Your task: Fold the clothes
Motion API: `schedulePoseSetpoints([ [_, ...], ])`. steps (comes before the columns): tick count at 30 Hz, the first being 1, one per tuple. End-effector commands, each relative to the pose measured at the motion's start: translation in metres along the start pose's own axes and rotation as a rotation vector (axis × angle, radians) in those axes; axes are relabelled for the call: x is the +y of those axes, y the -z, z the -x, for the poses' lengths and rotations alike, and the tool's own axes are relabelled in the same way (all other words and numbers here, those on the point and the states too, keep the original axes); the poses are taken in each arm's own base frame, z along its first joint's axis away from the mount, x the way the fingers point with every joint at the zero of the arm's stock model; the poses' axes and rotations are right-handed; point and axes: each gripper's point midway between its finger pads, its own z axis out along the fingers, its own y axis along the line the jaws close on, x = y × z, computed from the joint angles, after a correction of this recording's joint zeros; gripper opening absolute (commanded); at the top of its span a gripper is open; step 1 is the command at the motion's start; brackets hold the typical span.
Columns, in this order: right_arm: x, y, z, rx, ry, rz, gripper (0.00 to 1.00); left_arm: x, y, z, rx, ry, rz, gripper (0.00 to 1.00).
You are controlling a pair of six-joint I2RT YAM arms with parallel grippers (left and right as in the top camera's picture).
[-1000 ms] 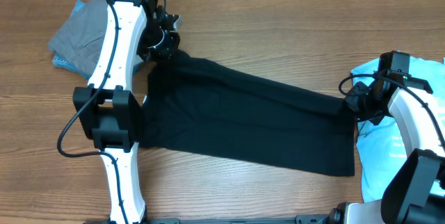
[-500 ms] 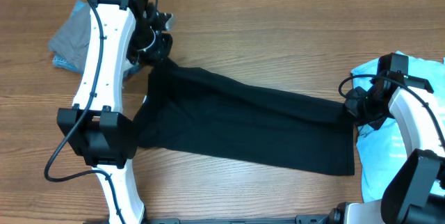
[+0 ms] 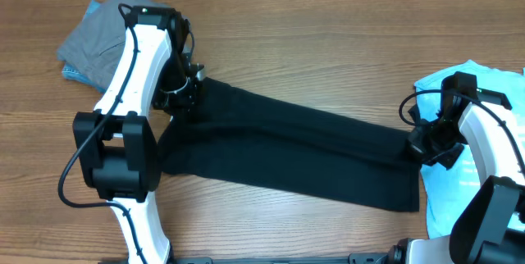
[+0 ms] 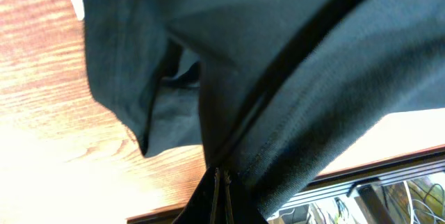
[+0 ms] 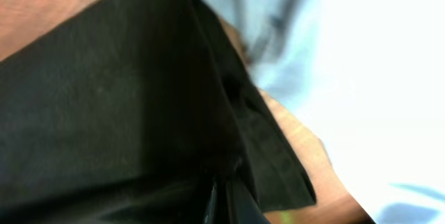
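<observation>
I hold the black T-shirt stretched across the tabletop, left jaws clenched on its upper-left corner, right jaws clenched on its right edge, with the fold still held up off the table and loosely creased.

Two robot arms with smooth white shells. The left arm, on the left of the frame, has boxy black joint housings and a looping black cable. The right arm, at the right edge, looks alike. The left end effector and right end effector are black.
</observation>
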Motion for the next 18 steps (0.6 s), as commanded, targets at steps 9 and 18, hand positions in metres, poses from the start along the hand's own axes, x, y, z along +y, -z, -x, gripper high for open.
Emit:
schedulePoseSetpoints([
  [9,-0.013,0.007,0.01,-0.049,-0.05,-0.075,0.04,0.013,-0.027,-0.028,0.085,0.041,0.069,0.04],
  [18,-0.017,0.007,0.001,-0.012,-0.047,-0.091,0.29,0.015,-0.028,-0.031,0.097,0.047,0.08,0.19],
])
